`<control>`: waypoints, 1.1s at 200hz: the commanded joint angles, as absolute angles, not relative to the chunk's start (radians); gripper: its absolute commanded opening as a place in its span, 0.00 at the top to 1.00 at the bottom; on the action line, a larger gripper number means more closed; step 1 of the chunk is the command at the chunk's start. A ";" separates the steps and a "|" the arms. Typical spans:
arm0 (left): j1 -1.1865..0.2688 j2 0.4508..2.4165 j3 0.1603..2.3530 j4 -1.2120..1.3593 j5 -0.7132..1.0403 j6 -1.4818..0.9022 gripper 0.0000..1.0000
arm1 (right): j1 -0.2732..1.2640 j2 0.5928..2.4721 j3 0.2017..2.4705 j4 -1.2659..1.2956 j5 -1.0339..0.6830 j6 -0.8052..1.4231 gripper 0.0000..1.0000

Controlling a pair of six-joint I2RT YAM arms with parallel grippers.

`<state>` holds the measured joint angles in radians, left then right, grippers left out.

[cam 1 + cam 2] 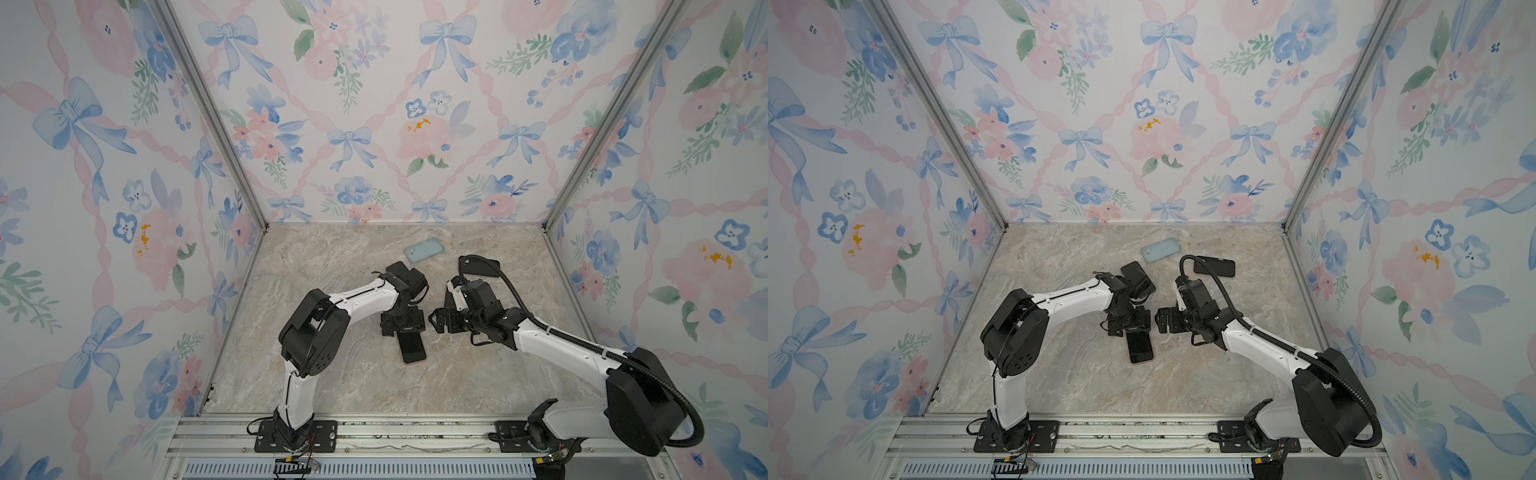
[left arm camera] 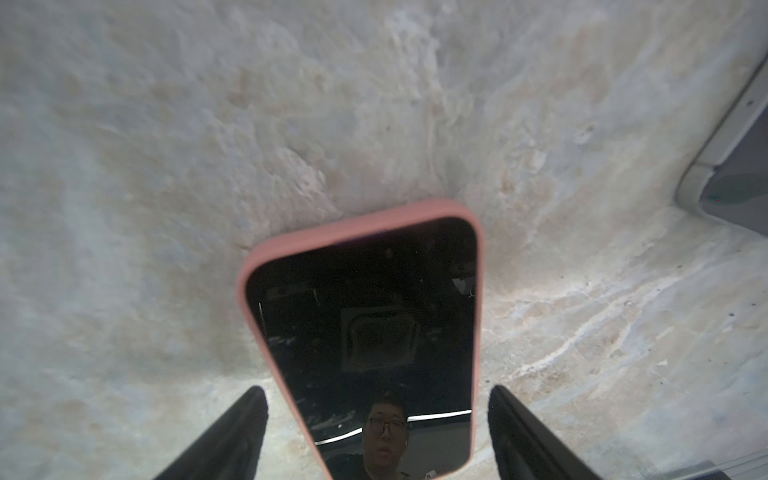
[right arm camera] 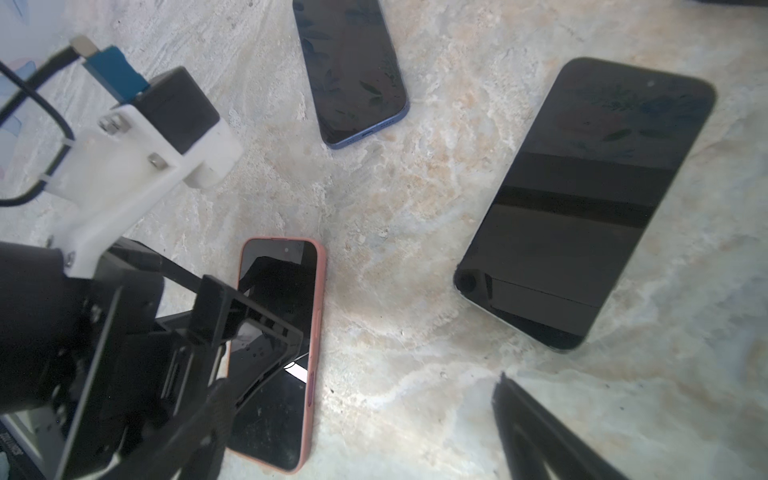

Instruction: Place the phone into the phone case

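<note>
Table: the marble table (image 1: 332, 382) carries everything and fills the floor of the flowered booth.
Left gripper: the left gripper (image 2: 376, 390) hangs over the middle of the table and points down. Its jaws are spread, and bare marble shows between each finger and the phone, so it grips nothing.
Right gripper: the right gripper (image 1: 434, 322) sits just beside the left one, apart from it. In the right wrist view its fingers (image 3: 540, 436) stand wide apart with marble and part of the pink-cased phone between them.
Large dark phone: the large dark phone (image 3: 582, 199) (image 1: 1214, 266) lies flat and screen up, well apart from both grippers; a top view shows it behind the right arm.
Phone: the phone (image 2: 365, 324) lies flat and screen up, seated in the pink case (image 2: 357, 222). Its far end lies under the left gripper, between the spread fingers; its near end sticks out towards the arm bases (image 1: 412, 349).
Blue phone: the blue phone (image 3: 353, 70) lies flat, apart from the others.
Pale blue case: the pale blue case (image 1: 424, 250) lies near the back wall, away from both grippers.
Count: three phones, two cases, two grippers.
</note>
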<state>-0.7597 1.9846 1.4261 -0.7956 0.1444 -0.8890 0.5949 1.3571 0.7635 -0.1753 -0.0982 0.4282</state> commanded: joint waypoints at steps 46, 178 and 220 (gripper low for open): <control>-0.818 2.079 1.529 -0.921 0.068 -0.940 0.02 | 0.562 1.295 0.713 -0.132 -0.172 0.438 0.03; -0.835 2.106 1.532 -0.960 -0.025 -0.899 0.22 | 0.529 1.308 0.712 -0.143 -0.187 0.443 0.03; -0.788 2.070 1.523 -0.959 -0.045 -0.826 0.29 | 0.529 1.327 0.755 -0.199 -0.160 0.449 0.03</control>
<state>-0.8314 2.0823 1.5311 -0.9306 0.0120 -0.8928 0.5373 1.3106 0.7197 -0.1501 -0.1860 0.4377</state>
